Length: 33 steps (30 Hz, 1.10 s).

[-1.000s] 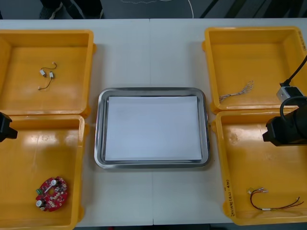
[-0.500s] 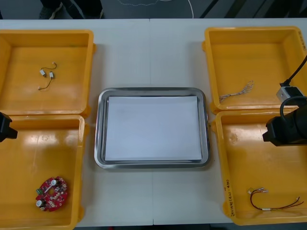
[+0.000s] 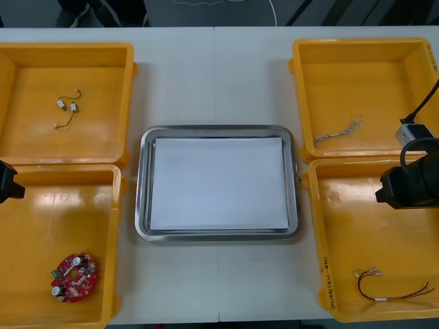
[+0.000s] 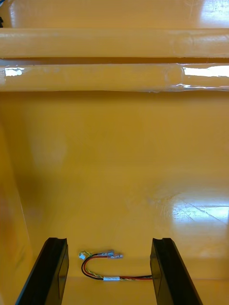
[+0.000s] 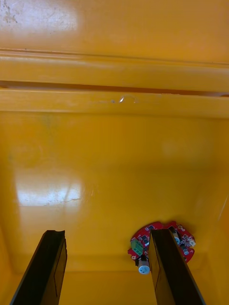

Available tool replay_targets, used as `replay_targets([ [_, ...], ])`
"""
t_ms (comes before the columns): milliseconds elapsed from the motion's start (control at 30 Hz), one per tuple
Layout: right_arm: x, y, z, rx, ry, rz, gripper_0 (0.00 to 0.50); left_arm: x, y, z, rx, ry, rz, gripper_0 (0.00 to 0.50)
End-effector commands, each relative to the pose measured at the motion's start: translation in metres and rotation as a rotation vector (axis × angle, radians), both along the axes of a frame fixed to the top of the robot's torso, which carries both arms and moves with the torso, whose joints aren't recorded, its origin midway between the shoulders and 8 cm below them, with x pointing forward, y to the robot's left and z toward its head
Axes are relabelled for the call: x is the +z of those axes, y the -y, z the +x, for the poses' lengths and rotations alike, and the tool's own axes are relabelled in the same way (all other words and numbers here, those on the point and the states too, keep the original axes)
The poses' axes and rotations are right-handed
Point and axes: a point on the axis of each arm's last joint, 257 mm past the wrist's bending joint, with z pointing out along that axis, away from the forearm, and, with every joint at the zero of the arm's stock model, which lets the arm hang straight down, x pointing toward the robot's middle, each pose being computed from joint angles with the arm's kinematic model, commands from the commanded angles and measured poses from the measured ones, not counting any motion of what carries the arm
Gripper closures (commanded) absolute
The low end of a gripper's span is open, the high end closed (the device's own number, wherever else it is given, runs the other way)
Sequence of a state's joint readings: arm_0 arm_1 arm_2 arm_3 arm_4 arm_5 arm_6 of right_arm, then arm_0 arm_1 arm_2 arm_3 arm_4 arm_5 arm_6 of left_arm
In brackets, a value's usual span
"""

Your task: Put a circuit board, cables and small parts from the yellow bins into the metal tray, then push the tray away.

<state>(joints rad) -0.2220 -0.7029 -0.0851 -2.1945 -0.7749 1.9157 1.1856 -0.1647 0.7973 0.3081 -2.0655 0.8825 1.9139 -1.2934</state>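
Nothing shifted over the last second: both your arms held their spots and the metal tray (image 3: 218, 131) had nothing in it, so no pick had started. Your right gripper (image 4: 110, 275) hung over a yellow bin (image 3: 357, 240), fingers wide apart and empty, with the red and yellow cable (image 4: 102, 268) low between them. Your left gripper (image 5: 107, 271) was equally wide and empty, the circuit board (image 5: 164, 240) partly behind one finger.
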Motion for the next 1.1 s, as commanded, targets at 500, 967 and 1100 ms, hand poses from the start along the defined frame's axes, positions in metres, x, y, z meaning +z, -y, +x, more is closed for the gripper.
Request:
replay_targets([
  [500, 0.014, 0.018, 0.0, -0.056, 0.037, -0.027, 0.0, 0.001, -0.006, -0.015, -0.062, -0.02, 0.04, 0.0],
  [967, 0.004, 0.043, -0.011, -0.107, -0.027, -0.084, 0.0, -0.007, 0.01, -0.041, 0.228, -0.03, -0.065, 0.0],
  [1100, 0.002, 0.033, -0.016, -0.242, -0.046, 0.007, 0.0, -0.013, 0.013, -0.05, 0.33, -0.048, -0.106, 0.0],
])
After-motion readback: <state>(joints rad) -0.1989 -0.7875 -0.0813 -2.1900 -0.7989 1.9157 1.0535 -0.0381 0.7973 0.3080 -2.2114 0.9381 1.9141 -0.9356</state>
